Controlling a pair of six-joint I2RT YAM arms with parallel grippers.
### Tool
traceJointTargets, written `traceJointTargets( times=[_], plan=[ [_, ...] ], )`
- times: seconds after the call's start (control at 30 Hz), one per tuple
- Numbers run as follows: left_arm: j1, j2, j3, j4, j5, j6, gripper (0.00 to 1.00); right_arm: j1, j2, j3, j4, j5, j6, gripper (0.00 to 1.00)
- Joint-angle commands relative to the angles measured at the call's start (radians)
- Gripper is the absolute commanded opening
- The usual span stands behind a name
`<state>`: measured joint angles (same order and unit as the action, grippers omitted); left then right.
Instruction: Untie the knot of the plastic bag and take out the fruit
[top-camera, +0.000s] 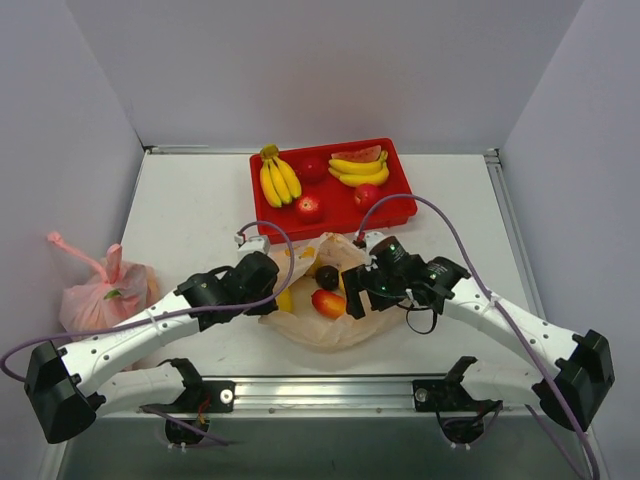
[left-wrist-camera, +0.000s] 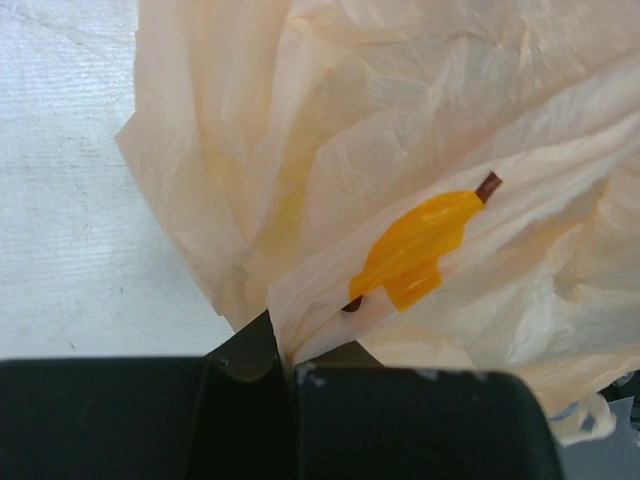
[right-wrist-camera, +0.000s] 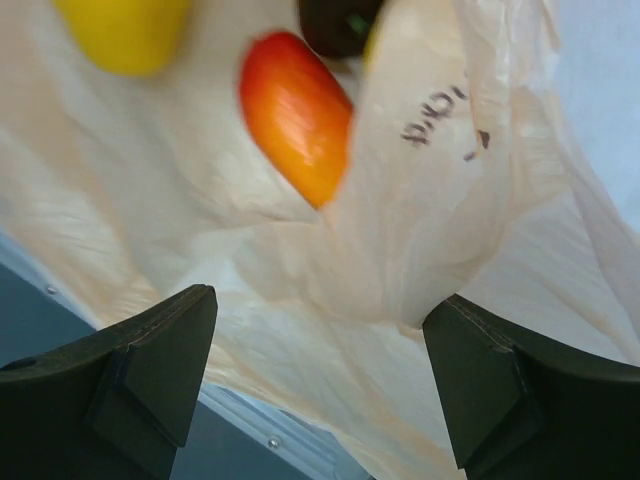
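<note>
Nearest the bases, the left gripper (left-wrist-camera: 290, 368) is clenched on a fold of the pale peach plastic bag (top-camera: 320, 328). The bag lies mid-table between both arms, mouth open, with no knot visible. The right gripper (right-wrist-camera: 320, 305) hangs spread wide over a red-orange fruit (right-wrist-camera: 297, 115) and grasps nothing. It could pinch film along with the fruit, or a left-side pull could tear the thin bag. The left wrist view shows an orange banana print (left-wrist-camera: 415, 250); only the overhead view shows the red tray (top-camera: 338, 208) beyond.
</note>
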<state>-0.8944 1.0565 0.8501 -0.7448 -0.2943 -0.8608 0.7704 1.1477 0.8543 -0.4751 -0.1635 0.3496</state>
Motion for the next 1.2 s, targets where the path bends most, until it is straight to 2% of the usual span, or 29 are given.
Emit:
traceJointTargets(
  times=[0.0, 0.27, 0.33, 0.5, 0.6, 0.73, 0.87, 0.97, 1.17],
  plan=[
    [-0.02, 0.013, 0.055, 0.016, -0.008, -0.026, 0.0, 0.082, -0.002, 0.13, 0.009, 0.12, -0.041, 0.84],
    [-0.034, -0.012, 0.029, 0.015, -0.023, -0.047, 0.0, 0.216, 0.06, 0.216, 0.026, 0.326, -0.084, 0.82],
    [-0.034, -0.019, 0.023, 0.015, -0.029, -0.05, 0.0, 0.26, 0.058, 0.224, 0.026, 0.418, -0.103, 0.82],
    [-0.034, -0.032, 0.014, 0.007, -0.046, -0.055, 0.0, 0.271, 0.017, 0.242, 0.026, 0.44, -0.162, 0.82],
    [-0.034, -0.035, 0.015, -0.005, -0.06, -0.053, 0.0, 0.271, -0.026, 0.25, 0.042, 0.415, -0.181, 0.82],
    [-0.032, -0.036, 0.012, -0.011, -0.071, -0.052, 0.0, 0.27, -0.065, 0.264, 0.096, 0.242, -0.228, 0.81],
    [-0.032, -0.041, 0.024, -0.028, -0.088, -0.046, 0.0, 0.267, -0.024, 0.287, 0.104, 0.029, -0.262, 0.81],
    [-0.032, -0.052, 0.03, -0.033, -0.088, -0.044, 0.0, 0.265, 0.061, 0.289, 0.102, 0.018, -0.282, 0.8],
    [-0.032, -0.064, 0.014, -0.034, -0.075, -0.05, 0.01, 0.259, 0.273, 0.256, 0.127, 0.12, -0.372, 0.78]
  ],
)
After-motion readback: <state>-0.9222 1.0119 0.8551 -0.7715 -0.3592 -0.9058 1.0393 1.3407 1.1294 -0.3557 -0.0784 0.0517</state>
